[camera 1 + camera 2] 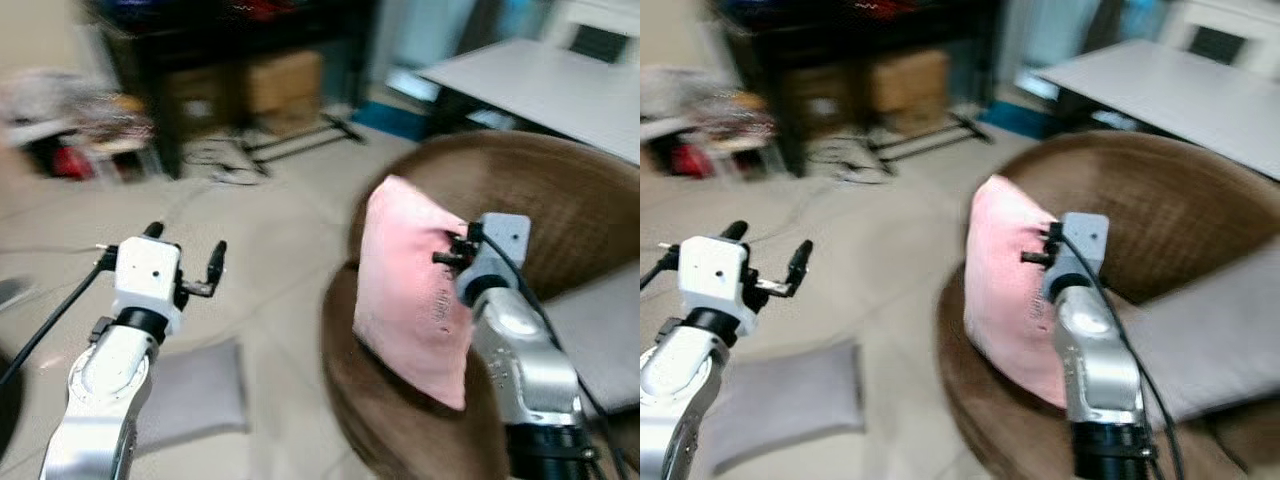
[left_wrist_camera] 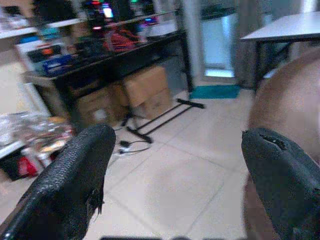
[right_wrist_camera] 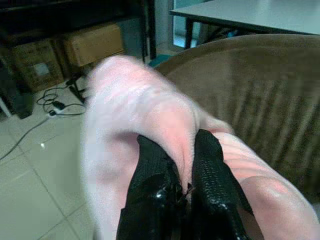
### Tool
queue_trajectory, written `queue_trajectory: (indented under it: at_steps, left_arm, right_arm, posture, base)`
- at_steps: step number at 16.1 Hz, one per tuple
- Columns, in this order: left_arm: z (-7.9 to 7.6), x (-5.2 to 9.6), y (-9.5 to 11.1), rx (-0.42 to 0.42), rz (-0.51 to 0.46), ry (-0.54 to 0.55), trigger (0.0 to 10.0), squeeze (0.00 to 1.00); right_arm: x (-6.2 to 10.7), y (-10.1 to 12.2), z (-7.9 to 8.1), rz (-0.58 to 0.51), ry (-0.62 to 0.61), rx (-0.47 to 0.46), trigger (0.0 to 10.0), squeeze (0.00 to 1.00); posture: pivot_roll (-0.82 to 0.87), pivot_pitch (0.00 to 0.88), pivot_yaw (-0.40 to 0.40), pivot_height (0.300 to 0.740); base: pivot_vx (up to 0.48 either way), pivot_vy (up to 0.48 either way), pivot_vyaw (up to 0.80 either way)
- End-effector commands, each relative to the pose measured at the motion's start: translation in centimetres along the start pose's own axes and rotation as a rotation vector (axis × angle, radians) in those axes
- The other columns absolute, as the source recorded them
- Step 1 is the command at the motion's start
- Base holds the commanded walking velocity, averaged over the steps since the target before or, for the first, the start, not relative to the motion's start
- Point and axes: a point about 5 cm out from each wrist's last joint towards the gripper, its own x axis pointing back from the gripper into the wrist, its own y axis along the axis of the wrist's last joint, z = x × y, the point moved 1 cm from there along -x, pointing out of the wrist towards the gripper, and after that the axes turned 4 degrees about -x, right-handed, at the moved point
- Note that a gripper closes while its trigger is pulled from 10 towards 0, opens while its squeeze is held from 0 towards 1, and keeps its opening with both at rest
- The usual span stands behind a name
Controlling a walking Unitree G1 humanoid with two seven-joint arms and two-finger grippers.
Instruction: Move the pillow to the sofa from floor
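A pink pillow [image 1: 410,290] hangs over the near rim of a round brown fabric sofa [image 1: 560,200]. My right gripper [image 1: 450,248] is shut on the pillow's upper edge. In the right wrist view the two black fingers [image 3: 155,185] pinch a fold of the pink pillow [image 3: 130,115], with the brown sofa back [image 3: 260,80] behind. My left gripper [image 1: 188,262] is raised over the tiled floor to the left, open and empty. Its two wide-apart fingers [image 2: 75,175] show in the left wrist view.
A grey cushion [image 1: 195,395] lies on the floor under my left arm. Another grey cushion [image 1: 1220,330] rests on the sofa seat. A dark desk [image 1: 230,40] with cardboard boxes [image 1: 285,80] and cables stands behind. A white table [image 1: 550,80] is at the back right.
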Motion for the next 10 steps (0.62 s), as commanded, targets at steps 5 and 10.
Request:
queue_trajectory:
  at_steps: [5, 10]
  left_arm:
    - [0.03, 0.0, 0.06, -0.005, -0.002, 0.014, 10.0, 0.0]
    - [-0.01, 0.05, 0.08, 0.004, -0.005, 0.016, 10.0, 0.0]
  right_arm:
    - [0.12, 1.33, 0.44, -0.053, 0.021, 0.004, 10.0, 0.0]
    - [0.09, 1.53, 0.68, -0.061, 0.04, 0.018, 10.0, 0.0]
  posture:
    - [0.02, 0.0, -0.017, 0.74]
    - [0.02, 0.0, -0.02, 0.74]
  base:
    - [0.0, 0.0, -0.8]
    - [0.0, 0.0, -0.8]
